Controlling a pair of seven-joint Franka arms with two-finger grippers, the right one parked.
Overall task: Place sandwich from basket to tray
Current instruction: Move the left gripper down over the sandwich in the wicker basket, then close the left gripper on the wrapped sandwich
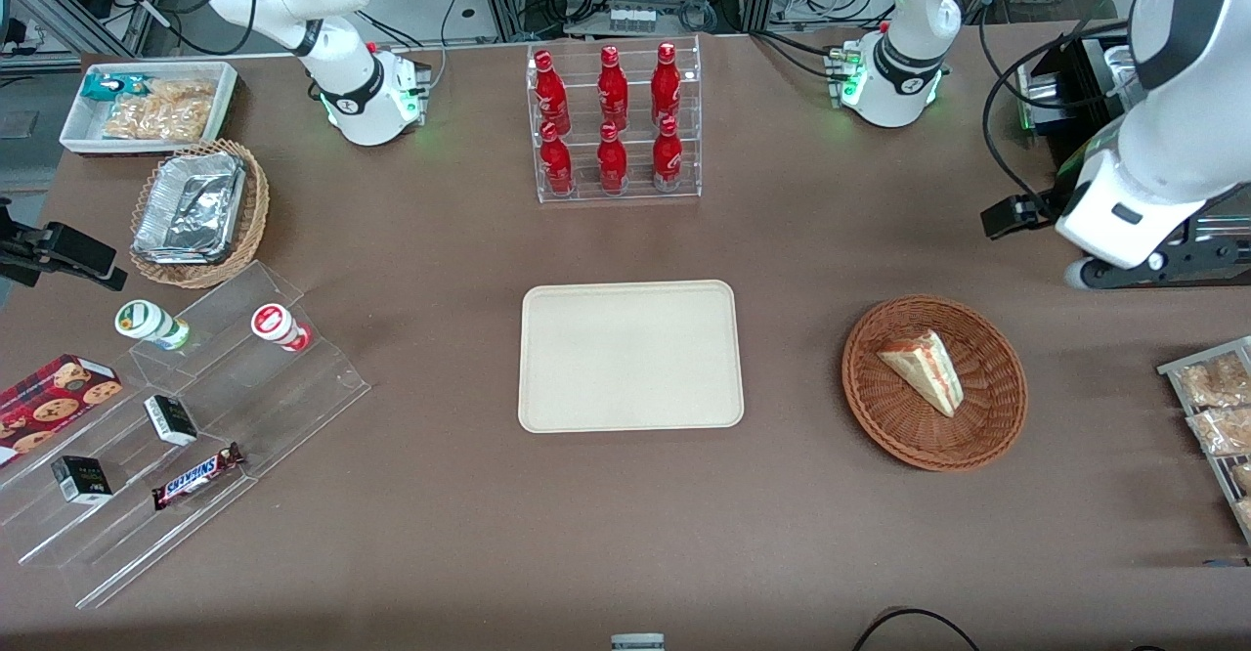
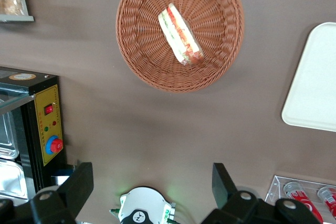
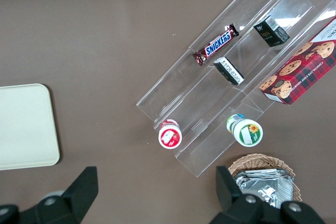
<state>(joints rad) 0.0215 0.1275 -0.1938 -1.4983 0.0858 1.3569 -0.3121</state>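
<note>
The sandwich (image 1: 924,370), a pale bread wedge with red-orange and green filling, lies in the reddish-brown wicker basket (image 1: 987,426) toward the working arm's end of the table. The cream tray (image 1: 630,356) lies bare at the table's middle, beside the basket. My left gripper (image 1: 1085,240) hangs high above the table, farther from the front camera than the basket. In the left wrist view the gripper (image 2: 152,177) is open and empty, its fingers (image 2: 80,182) wide apart, well clear of the sandwich (image 2: 180,33), the basket (image 2: 142,51) and the tray (image 2: 315,82).
A clear rack of red bottles (image 1: 614,123) stands farther from the front camera than the tray. A black box with a red button (image 2: 47,124) and bagged snacks (image 1: 1217,407) sit near the working arm. Snack shelves (image 1: 186,436) and a tan foil basket (image 1: 195,211) lie toward the parked arm's end.
</note>
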